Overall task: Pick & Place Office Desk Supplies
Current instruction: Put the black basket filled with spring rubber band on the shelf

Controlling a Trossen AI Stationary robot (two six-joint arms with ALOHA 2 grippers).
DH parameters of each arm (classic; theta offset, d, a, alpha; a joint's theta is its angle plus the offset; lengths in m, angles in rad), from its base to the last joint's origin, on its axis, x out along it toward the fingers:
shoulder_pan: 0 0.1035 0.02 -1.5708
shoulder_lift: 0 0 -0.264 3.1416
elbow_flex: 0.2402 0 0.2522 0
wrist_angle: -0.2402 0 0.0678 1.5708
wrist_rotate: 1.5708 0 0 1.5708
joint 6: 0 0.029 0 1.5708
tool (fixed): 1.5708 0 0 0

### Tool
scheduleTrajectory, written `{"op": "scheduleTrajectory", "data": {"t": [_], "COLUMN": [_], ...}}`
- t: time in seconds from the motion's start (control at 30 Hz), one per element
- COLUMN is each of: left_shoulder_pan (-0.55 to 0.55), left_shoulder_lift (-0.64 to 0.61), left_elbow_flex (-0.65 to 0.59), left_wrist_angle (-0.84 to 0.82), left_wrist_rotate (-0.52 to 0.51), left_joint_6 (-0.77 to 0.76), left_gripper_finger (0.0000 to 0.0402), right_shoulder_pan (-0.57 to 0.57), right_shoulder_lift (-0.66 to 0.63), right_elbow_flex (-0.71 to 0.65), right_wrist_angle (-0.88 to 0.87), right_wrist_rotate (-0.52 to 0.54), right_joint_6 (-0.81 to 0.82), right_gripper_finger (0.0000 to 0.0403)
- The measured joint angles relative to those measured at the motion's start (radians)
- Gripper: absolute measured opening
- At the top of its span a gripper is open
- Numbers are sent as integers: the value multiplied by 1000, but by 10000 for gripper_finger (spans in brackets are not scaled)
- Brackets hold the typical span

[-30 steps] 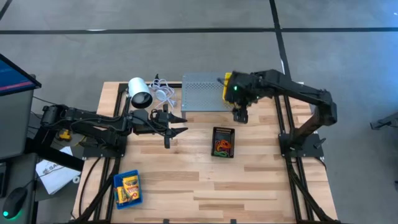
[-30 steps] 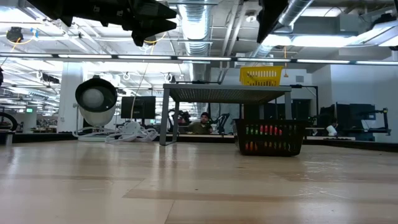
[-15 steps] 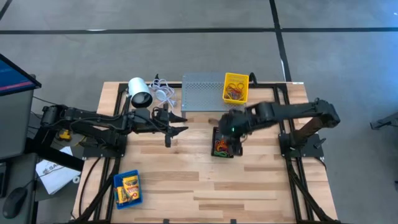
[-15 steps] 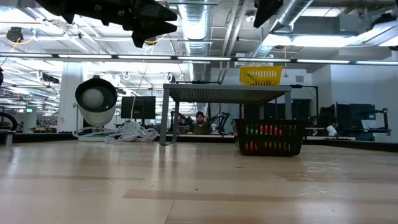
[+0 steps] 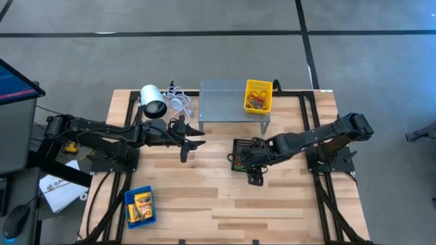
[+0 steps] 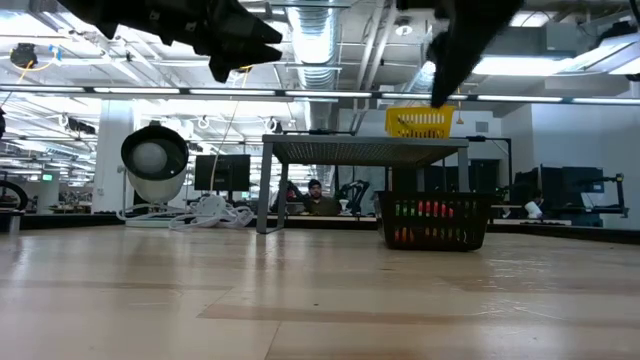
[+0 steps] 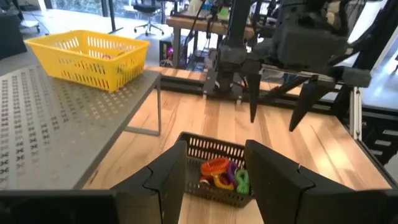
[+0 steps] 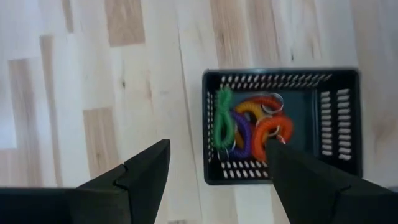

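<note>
A black bin [image 5: 244,155] holding several coloured rubber-band loops [image 8: 249,127] stands on the table's middle. My right gripper [image 5: 255,177] hovers open above the bin's near side, pointing steeply down, with nothing between its fingers. In the left wrist view my right gripper [image 7: 272,118] hangs clear above the black bin [image 7: 214,177]. A yellow bin [image 5: 258,95] rests on the grey perforated stand [image 5: 221,101]. A blue bin [image 5: 139,206] with yellow crayon boxes sits at the near left. My left gripper [image 5: 197,136] waits open and empty, held level left of the black bin.
A white cylinder [image 5: 153,102] with its white cable [image 5: 178,99] lies at the far left beside the stand. Bare wooden tabletop [image 5: 225,204] stretches along the near side between the blue bin and the right arm's base.
My right gripper has swung from above the yellow bin on the stand toward the table's near edge and downward. It now hangs over the black bin's near side, still open. The yellow bin has come into view. My left gripper has stayed where it was.
</note>
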Motion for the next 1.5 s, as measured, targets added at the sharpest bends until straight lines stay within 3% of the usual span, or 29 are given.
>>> {"op": "scheduleTrajectory", "data": {"t": [0.67, 1.23, 1.5], "left_shoulder_pan": [0, 0, 0], "left_shoulder_lift": [-12, -12, -12], "left_elbow_flex": [0, 0, 0], "left_wrist_angle": [-11, -16, -15], "left_wrist_rotate": [6, 4, 2], "left_joint_6": [-18, -15, -15], "left_gripper_finger": [159, 159, 159], "right_shoulder_pan": [-9, 13, 3], "right_shoulder_lift": [20, 248, 238], "right_elbow_flex": [-241, -239, -241], "right_wrist_angle": [224, 259, 253], "right_wrist_rotate": [-10, -89, -92], "right_joint_6": [18, 7, -11], "right_gripper_finger": [260, 260, 239]}}
